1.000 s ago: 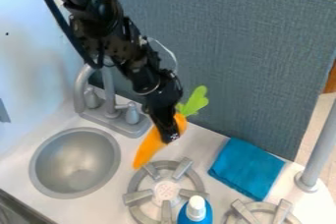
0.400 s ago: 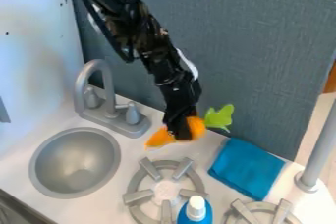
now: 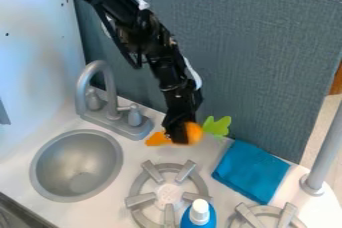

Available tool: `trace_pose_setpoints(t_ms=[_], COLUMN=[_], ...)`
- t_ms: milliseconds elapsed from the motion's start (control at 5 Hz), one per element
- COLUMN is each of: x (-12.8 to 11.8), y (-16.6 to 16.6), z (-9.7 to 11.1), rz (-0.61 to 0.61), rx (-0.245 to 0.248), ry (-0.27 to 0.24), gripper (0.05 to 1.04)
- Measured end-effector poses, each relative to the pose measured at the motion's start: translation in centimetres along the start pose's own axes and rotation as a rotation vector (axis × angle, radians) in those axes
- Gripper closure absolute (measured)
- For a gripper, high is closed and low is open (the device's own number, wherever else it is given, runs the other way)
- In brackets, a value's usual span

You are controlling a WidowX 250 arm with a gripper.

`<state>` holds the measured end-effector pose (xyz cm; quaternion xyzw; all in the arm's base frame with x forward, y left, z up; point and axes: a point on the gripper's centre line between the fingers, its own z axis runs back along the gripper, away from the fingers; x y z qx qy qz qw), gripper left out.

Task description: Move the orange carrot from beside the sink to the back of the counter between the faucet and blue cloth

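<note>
Gripper closed on the toy carrot, clamped across mid-body, green top pointing toward the grey panel. Carrot is held between the faucet and the folded blue cloth, behind the near burner; the sink is off past its tapered end. Judged light, fairly stiff, not fragile; could be slippery if smooth plastic. Best gripped at the thick part of the body, not by the leaves. Mid-body is hidden by the gripper, so exact finger contact can't be made out; nor can any gap to the counter. Blue bottle is cut off at the bottom edge.
</note>
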<state>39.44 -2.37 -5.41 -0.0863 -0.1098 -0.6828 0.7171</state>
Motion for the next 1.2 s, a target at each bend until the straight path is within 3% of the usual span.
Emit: trace_pose_setpoints(t_ms=[200,400,600,800,1000,1200], x=[-0.8,-1.1,-0.7,-0.2,-0.3,-1.4], y=[0.6,1.0,0.8,0.0,0.4,-0.7], z=[-1.5,-1.9,-2.1,-2.2,1.0,6.0], rz=[0.003,0.014,0.012,0.040,0.093,0.194], rx=[-0.010,0.005,0.002,-0.027,0.036,0.111], ry=[0.037,0.049,0.017,-0.018,-0.068,-0.113], gripper=[0.484,0.216,0.072,0.076,0.079,0.080])
